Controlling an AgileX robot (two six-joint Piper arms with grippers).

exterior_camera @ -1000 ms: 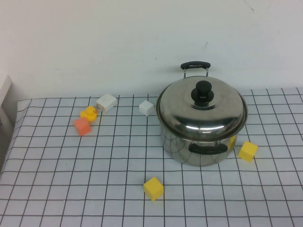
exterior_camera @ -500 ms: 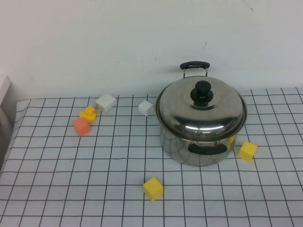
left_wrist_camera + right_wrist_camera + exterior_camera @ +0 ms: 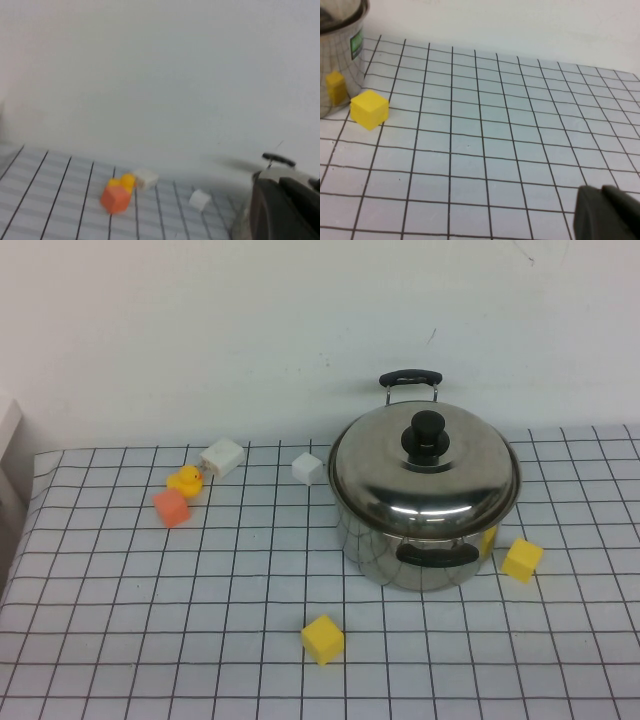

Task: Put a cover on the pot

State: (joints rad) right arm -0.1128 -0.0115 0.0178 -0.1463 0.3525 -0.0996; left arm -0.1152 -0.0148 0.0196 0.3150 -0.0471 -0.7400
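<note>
The large steel pot (image 3: 418, 545) stands on the checked cloth at right centre, with one black loop handle (image 3: 410, 377) at the back. The domed steel lid (image 3: 445, 485) with its black knob (image 3: 425, 430) sits on the pot and closes it. Neither arm shows in the high view. In the left wrist view my left gripper (image 3: 281, 187) is shut and empty, far from the pot, whose back handle (image 3: 278, 159) shows behind it. In the right wrist view my right gripper (image 3: 601, 195) is shut and empty above the cloth, well away from the pot (image 3: 340, 50).
A yellow cube (image 3: 323, 639) lies in front of the pot, another (image 3: 522, 560) at its right. The yellow patch on the pot's right side is a reflection. An orange cube (image 3: 172, 507), a yellow duck (image 3: 186, 480) and two white cubes (image 3: 223, 456) (image 3: 308, 468) lie at the back left.
The whole high view has drifted slightly to the left. The lid stays on the pot and no object has moved on the cloth.
</note>
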